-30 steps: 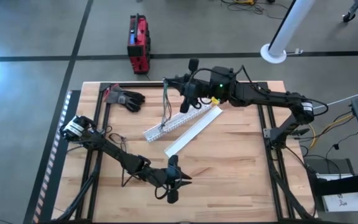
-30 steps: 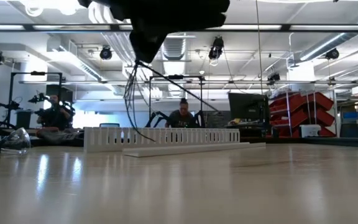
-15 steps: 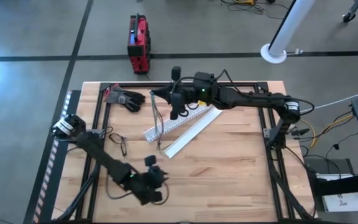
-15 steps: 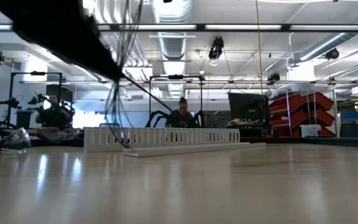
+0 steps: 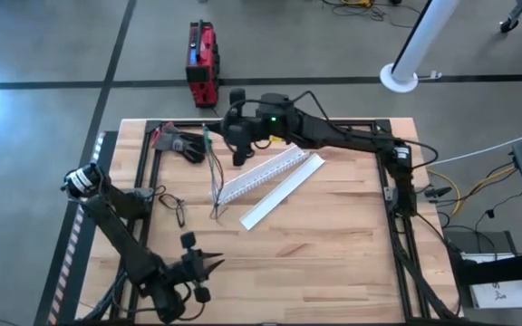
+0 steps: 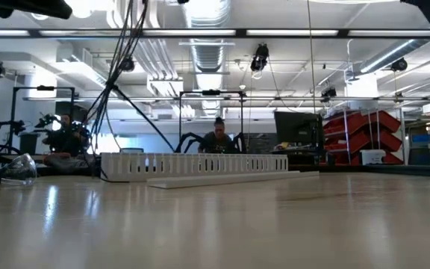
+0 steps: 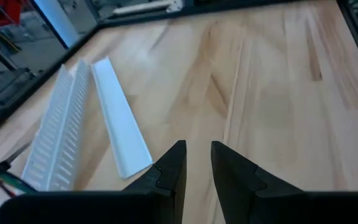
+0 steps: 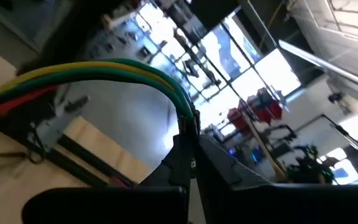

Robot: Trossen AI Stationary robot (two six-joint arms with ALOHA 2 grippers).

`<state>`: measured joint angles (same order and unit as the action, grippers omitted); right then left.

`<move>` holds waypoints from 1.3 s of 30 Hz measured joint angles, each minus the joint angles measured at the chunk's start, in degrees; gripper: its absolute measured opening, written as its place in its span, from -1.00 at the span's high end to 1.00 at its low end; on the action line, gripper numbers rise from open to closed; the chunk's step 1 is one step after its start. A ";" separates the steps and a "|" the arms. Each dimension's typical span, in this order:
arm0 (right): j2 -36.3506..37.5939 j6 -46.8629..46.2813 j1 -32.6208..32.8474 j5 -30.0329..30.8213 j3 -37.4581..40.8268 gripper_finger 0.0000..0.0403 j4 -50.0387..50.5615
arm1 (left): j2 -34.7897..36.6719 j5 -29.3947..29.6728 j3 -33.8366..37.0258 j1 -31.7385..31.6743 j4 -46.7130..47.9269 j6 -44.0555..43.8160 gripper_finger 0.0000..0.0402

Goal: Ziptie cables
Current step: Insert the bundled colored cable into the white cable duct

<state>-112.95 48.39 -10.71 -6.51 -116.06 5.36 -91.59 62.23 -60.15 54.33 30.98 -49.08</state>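
Note:
The cables (image 5: 212, 177) are a thin bunch of green, yellow and red wires (image 8: 117, 71). They hang from my right gripper (image 5: 213, 134), which is shut on them above the table's far left part. In the low view the cables (image 6: 116, 82) drop past the left end of the white slotted channel (image 6: 192, 164). Their lower end (image 5: 214, 214) reaches the table beside the channel (image 5: 259, 174). My left gripper (image 5: 208, 265) hovers near the table's front left, slightly open (image 7: 196, 155), with nothing between its fingers. My right gripper pinches the bunch near its upper end (image 8: 190, 115) between its two fingers (image 8: 182, 155). The fingers come about level from the table's right side. The wires arch out of the fingertips and hang slack below, their lower end at the table.
The channel's flat white lid (image 5: 284, 190) lies beside it at mid-table. Black gloves (image 5: 181, 145) lie at the far left and safety glasses (image 5: 172, 206) at the left. A red toolbox (image 5: 202, 62) stands on the floor beyond the table. Bare wood stretches across the near right.
My right gripper has carried the cables toward the table's left edge. Their lower end has come away from the channel and been drawn left, onto the table beside the channel's end. My left gripper has drawn back toward the near left corner.

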 joint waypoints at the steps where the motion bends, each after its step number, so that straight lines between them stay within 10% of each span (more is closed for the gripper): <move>1: -0.79 0.46 -0.06 1.09 -0.58 1.00 0.29 | 0.00 0.86 0.21 0.61 0.19 -1.08 0.70; 22: 0.18 15.30 0.05 27.59 -5.89 1.00 5.29 | 0.67 19.65 3.53 3.84 26.33 -28.37 0.70; 39: 1.91 9.74 0.71 12.51 -6.46 1.00 15.24 | 2.12 21.40 3.59 0.72 27.45 -29.58 0.70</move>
<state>-111.04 58.13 -10.00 6.00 -122.52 20.60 -89.47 83.63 -56.55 55.05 58.43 -78.66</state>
